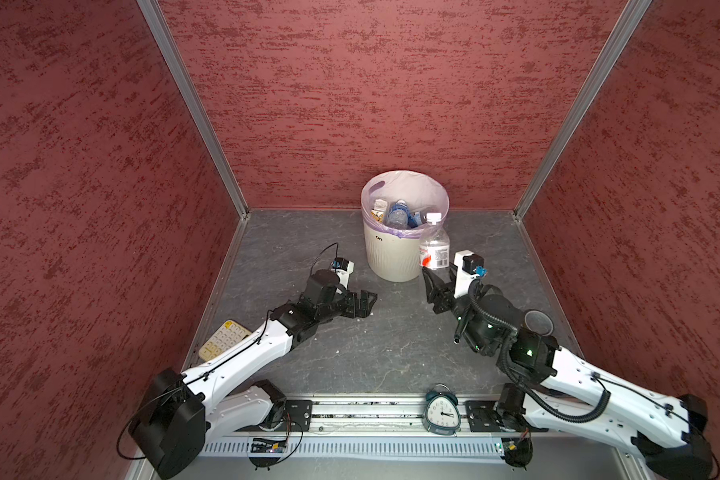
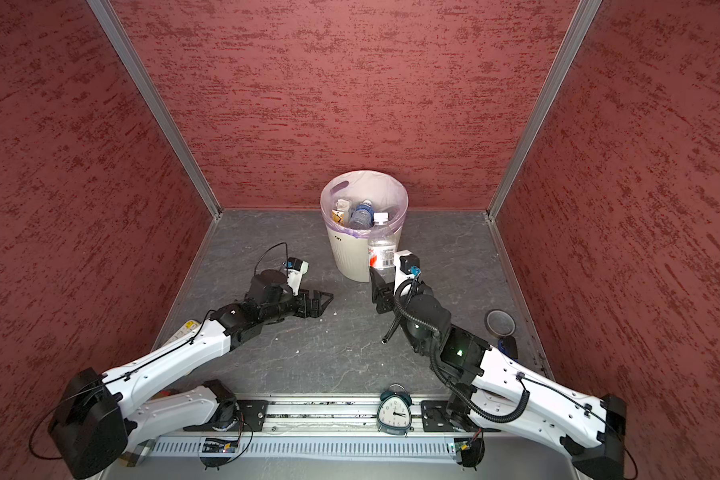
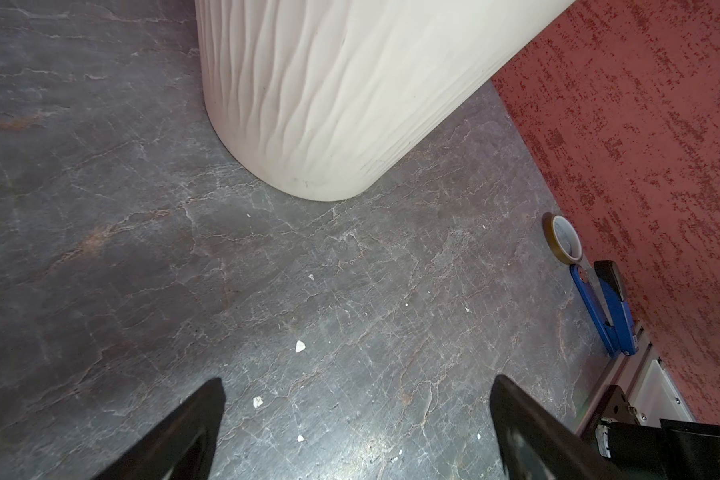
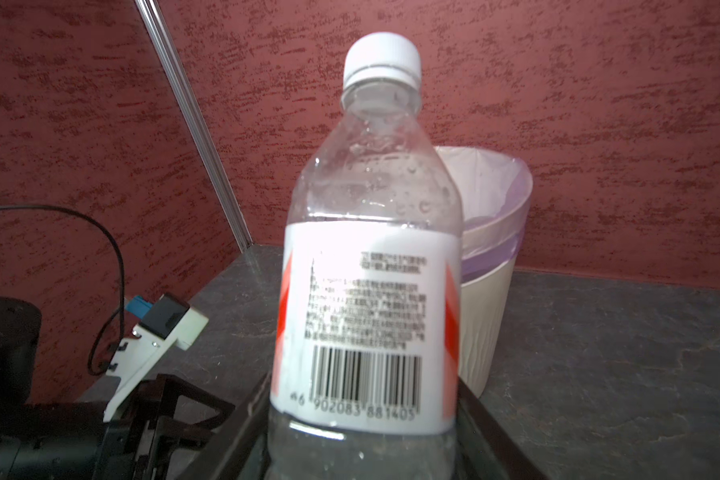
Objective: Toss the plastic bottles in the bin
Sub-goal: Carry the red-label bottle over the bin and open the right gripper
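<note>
Bottle held up next to the bin

The right fingers [image 1: 436, 279] were closed on the bottom of a clear bottle [image 1: 434, 249] with a white cap and a red and white label. It stood straight up, just beside the bin [image 1: 391, 257]. More bottles [image 1: 399, 214] lay inside the bin. The left fingers [image 1: 366, 301] were spread wide apart with nothing in them, low over the grey table [image 1: 350, 353] near the bin.
</note>
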Controlling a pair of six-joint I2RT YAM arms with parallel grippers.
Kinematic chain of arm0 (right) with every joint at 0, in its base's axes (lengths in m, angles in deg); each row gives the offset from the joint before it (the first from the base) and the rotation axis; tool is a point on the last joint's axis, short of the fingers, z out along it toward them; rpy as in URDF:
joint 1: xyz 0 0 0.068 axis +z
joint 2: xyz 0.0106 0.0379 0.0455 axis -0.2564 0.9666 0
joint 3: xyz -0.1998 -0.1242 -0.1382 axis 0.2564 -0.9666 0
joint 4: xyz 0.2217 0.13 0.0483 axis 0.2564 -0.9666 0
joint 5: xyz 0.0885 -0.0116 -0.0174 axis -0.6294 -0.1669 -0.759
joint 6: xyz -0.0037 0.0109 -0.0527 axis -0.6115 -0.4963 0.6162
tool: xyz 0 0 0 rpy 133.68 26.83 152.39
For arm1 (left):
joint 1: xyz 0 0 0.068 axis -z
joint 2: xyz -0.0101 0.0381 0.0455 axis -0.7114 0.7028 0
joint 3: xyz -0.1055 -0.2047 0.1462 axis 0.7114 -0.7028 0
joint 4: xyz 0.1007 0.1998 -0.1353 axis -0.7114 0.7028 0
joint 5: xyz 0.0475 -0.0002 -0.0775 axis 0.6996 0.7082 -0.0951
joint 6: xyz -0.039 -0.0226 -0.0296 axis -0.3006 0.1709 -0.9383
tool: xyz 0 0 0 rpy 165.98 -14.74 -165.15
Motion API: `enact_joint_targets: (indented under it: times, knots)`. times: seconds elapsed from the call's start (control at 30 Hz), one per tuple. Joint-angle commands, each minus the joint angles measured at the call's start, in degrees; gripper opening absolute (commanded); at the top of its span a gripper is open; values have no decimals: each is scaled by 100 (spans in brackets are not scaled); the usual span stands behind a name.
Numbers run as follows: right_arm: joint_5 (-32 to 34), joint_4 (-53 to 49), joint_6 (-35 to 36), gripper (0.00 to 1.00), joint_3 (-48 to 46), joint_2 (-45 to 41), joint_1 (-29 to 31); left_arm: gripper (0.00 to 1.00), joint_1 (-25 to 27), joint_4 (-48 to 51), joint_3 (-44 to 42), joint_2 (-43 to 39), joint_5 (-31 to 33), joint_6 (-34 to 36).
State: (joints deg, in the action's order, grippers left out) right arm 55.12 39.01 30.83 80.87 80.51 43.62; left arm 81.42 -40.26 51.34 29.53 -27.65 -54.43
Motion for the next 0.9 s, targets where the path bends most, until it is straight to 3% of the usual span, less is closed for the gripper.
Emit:
enact_joint_targets:
  times: [0.0, 0.2, 0.37, 0.43, 0.53, 0.87]
  knots:
    - [243, 604, 570, 61, 676, 471, -125, 100, 30, 4, -97, -247, 170, 61]
    - [-802, 275, 504, 60, 2959, 2393, -1614, 100, 40, 86, -366, -672, 302, -107]
    - [-1585, -399, 379, 98, 4740, 4131, -2468, 99, 66, 368, -514, -1101, 450, -207]
    - [-1650, -523, 277, 99, 5035, 4442, -2633, 100, 73, 499, -585, -1305, 536, -226]
    - [-1617, -567, 199, 99, 5086, 4428, -2701, 100, 66, 652, -648, -1492, 612, -238]
    - [-1846, -463, 104, 99, 4201, 3151, -2694, 99, -95, 707, -427, -1366, 626, -73]
